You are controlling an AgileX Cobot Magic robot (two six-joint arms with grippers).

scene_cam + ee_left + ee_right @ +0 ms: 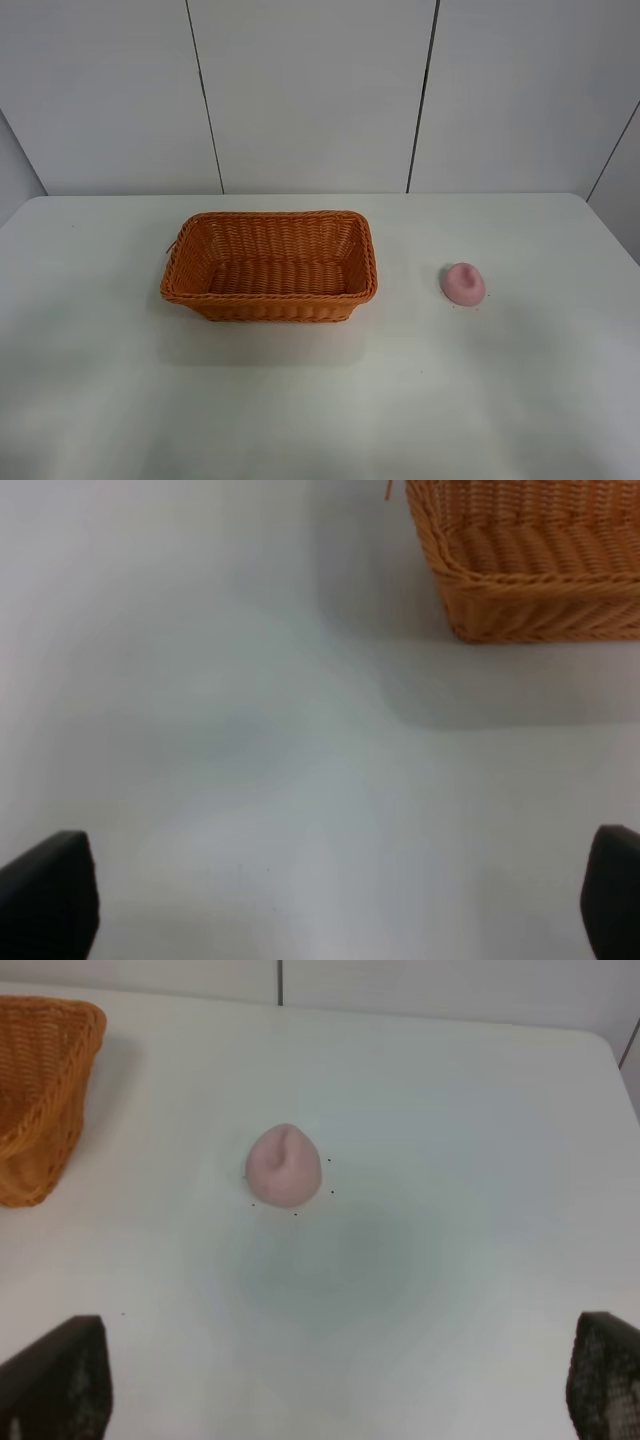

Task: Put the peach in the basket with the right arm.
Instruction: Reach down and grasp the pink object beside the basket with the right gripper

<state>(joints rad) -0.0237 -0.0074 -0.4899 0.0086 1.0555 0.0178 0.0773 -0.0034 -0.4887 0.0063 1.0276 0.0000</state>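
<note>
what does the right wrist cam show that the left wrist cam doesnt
Only the right wrist view shows the peach, lying on the white table apart from the basket. It also shows the right claw, open with nothing between its tips, and a strip of wall beyond the table's far edge.

Only the left wrist view shows the left claw, which is also open and empty.

Both views show a corner of the basket and bare table in front of the claw.
</note>
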